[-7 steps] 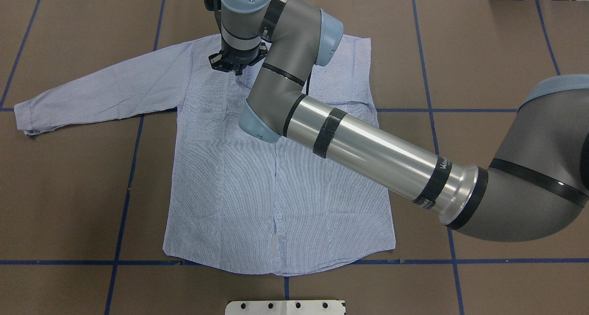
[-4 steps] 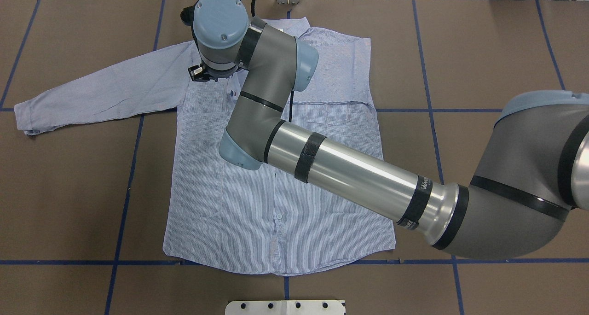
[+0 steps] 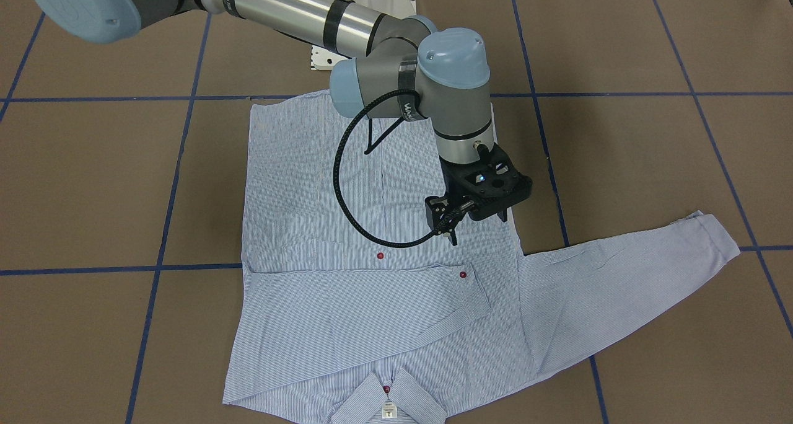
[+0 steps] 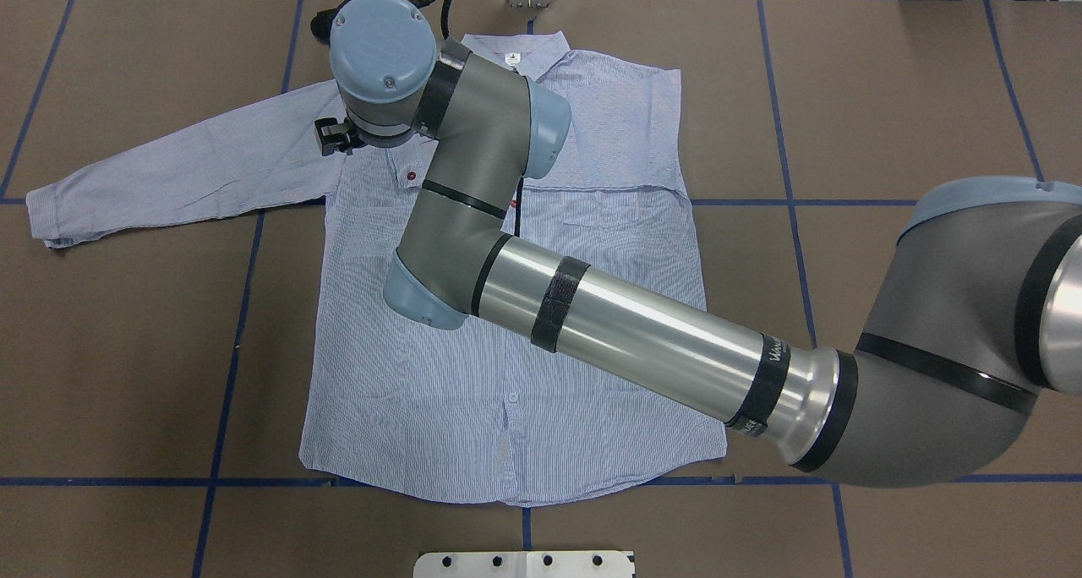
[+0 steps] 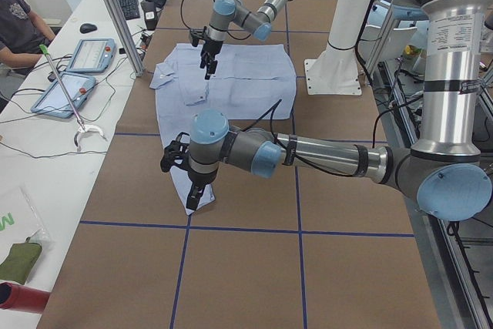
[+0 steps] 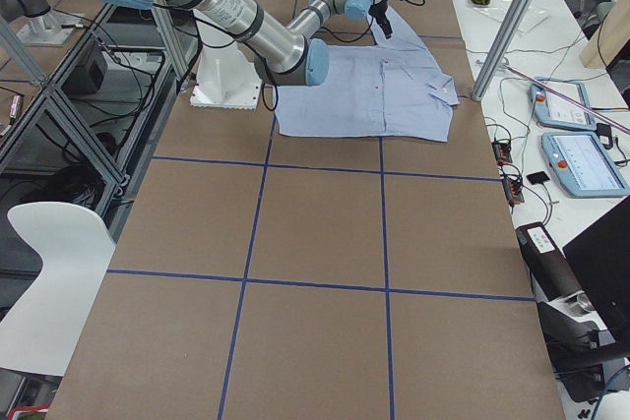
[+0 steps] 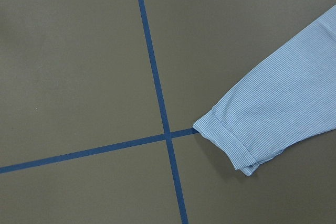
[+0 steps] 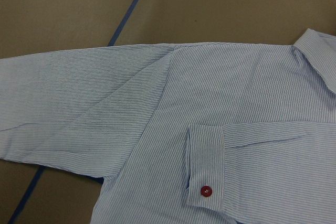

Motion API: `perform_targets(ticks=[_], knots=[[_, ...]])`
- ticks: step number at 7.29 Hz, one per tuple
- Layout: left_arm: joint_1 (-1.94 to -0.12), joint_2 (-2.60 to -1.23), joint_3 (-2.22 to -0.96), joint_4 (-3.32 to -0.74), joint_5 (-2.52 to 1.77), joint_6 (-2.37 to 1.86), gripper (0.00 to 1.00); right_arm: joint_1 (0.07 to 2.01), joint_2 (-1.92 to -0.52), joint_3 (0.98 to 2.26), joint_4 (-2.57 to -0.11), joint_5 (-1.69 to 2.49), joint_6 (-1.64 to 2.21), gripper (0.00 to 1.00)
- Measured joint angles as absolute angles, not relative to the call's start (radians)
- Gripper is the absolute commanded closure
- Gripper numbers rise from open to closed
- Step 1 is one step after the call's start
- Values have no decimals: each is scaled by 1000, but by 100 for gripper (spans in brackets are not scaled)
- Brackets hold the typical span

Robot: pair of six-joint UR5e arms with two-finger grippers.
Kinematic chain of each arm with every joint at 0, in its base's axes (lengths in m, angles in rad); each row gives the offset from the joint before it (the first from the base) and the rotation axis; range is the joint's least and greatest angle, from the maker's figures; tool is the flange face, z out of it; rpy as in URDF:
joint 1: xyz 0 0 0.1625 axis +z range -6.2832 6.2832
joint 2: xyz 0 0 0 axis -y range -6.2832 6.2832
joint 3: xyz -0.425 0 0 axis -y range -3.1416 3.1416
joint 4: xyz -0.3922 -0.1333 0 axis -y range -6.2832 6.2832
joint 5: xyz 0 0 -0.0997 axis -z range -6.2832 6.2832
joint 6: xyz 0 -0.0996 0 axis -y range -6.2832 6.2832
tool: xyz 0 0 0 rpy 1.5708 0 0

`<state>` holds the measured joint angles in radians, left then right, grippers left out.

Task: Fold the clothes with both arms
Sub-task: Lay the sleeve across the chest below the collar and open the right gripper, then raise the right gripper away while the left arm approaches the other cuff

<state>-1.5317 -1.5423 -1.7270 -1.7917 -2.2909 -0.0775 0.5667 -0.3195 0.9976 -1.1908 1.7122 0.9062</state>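
Observation:
The striped shirt (image 4: 507,367) lies flat and buttoned, collar (image 4: 511,54) at the far edge. One sleeve is folded across the chest, and its cuff (image 3: 461,281) with a red button (image 8: 206,191) rests there. The other sleeve (image 4: 169,168) stretches out to my left. My right gripper (image 3: 477,222) hovers open and empty well above the shirt near that sleeve's shoulder. Only the left side view shows my left gripper (image 5: 185,182), above the stretched sleeve's cuff (image 7: 236,140). I cannot tell whether it is open or shut.
Blue tape lines (image 4: 228,375) cross the brown table cover. The white base plate (image 4: 524,563) sits at the near edge. A side bench beyond the collar end holds tablets (image 5: 85,55) and cables, with a person seated there. A metal post (image 5: 115,13) stands beside it.
My right arm has swung from over the collar area toward the outstretched sleeve's shoulder, which uncovers the folded cuff's red button. The shirt itself has not shifted.

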Motion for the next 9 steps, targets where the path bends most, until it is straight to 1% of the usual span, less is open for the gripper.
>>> perform_targets(ticks=[2, 3, 5, 7, 8, 9], knots=[[-1497, -1538, -1691, -1911, -2254, -226, 1, 590, -337, 1118, -1381, 1777, 929, 0], [-1464, -1528, -1656, -2009, -2220, -319, 1, 615, -371, 1211, -1498, 1820, 931, 0], [-1397, -1505, -1584, -2201, -2197, -512, 1, 669, -499, 1462, -1718, 1873, 919, 0], [-1300, -1493, -1508, -2401, -2177, -770, 1, 728, -678, 1722, -1855, 1928, 862, 0], [-1233, -1492, -1476, -2488, -2131, -906, 2, 763, -743, 1817, -1925, 1951, 804, 0], [-1175, -1493, -1456, -2545, -2083, -1011, 3, 799, -789, 1879, -1978, 1973, 746, 0]])
